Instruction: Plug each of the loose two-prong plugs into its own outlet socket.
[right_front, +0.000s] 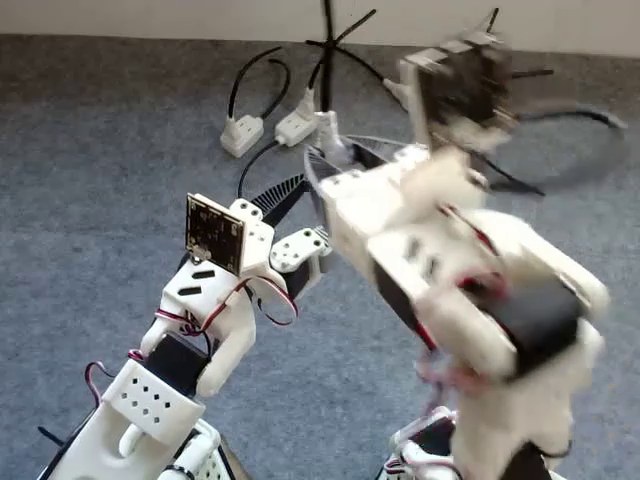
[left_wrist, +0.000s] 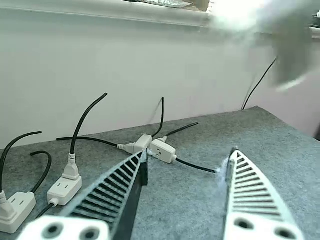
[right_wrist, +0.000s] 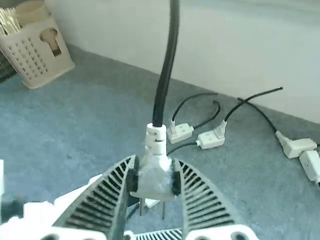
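My right gripper (right_wrist: 154, 172) is shut on a white two-prong plug (right_wrist: 156, 181), held up above the carpet. Its prongs point down toward the carpet and its black cord (right_wrist: 167, 65) runs away from me. Two white outlet sockets (right_wrist: 180, 131) (right_wrist: 210, 141) lie on the grey carpet beyond it, and two more (right_wrist: 295, 147) lie off to one side. My left gripper (left_wrist: 187, 157) is open and well above the carpet. Ahead of it lie sockets with empty slots (left_wrist: 64, 187) (left_wrist: 10, 210) and a white pair end to end (left_wrist: 162, 150). From above, the left gripper (right_front: 310, 185) sits just short of two sockets (right_front: 241, 133) (right_front: 296, 125).
The raised right arm (right_front: 480, 280) looms over the middle and right of the carpet, above the left arm (right_front: 200, 320). Black cords (right_front: 340, 40) trail toward the back wall. A cream slotted basket (right_wrist: 35, 45) stands by the wall.
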